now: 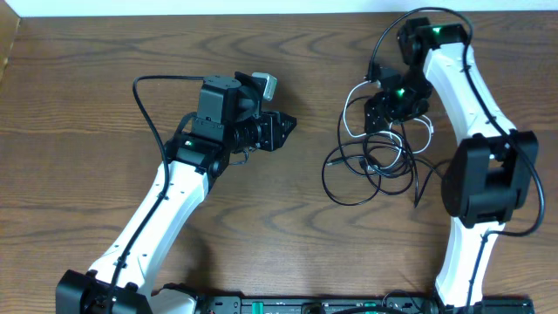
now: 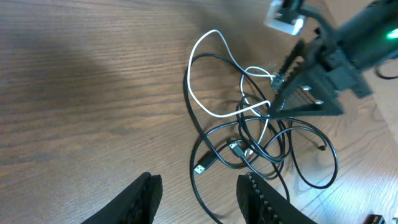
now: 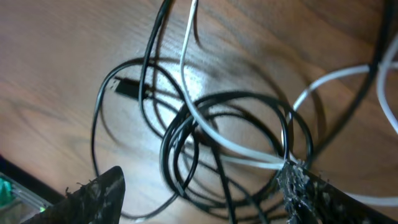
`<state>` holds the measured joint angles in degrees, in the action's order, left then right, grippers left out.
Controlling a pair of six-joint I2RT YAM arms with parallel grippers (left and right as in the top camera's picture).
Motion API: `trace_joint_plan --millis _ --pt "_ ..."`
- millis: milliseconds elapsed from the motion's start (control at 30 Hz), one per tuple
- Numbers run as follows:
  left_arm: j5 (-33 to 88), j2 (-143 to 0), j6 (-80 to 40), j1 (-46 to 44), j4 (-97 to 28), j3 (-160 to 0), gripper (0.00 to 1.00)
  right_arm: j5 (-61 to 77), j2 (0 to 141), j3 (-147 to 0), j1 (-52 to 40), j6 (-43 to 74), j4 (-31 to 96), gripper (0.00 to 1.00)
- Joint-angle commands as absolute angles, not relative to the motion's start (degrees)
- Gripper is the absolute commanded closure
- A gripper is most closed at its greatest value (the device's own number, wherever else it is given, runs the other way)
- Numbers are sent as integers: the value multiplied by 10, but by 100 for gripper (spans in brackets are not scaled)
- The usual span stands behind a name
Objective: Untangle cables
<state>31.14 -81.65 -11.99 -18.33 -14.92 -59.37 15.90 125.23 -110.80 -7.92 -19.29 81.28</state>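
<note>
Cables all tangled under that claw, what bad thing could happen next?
The right gripper stands open over several loops of the cables. Closing here could pinch more than one cord and pull the knot tighter. The white cable lies against one finger, so it might snag when that gripper lifts. The left gripper is open and holds nothing, so a tug may just drag the whole bundle.

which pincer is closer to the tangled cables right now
Right. The right pincer sits over the cables, open around their loops; the left pincer is off to their side with bare table between.
</note>
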Motion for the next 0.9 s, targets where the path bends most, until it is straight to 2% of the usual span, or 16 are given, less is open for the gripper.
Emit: trace_joint_plan --millis 0,400,600,667,800,867 --pt "310 -816 -121 -182 -152 -595 55 166 1266 -1105 -88 -211 803 23" --pt "310 -816 -121 -182 -162 -595 56 167 1314 -1105 -108 -224 785 27" --pt "310 -816 -121 -182 -166 -595 56 167 1331 -1105 -115 -223 786 38" --pt "310 -816 -121 -182 -167 -595 55 167 1331 -1105 -115 -223 786 50" --pt "310 -816 -121 -182 -167 -595 56 166 1331 -1105 -114 -213 786 98" --pt "310 -816 -121 -182 -167 -595 56 166 1331 -1105 -115 -208 787 99"
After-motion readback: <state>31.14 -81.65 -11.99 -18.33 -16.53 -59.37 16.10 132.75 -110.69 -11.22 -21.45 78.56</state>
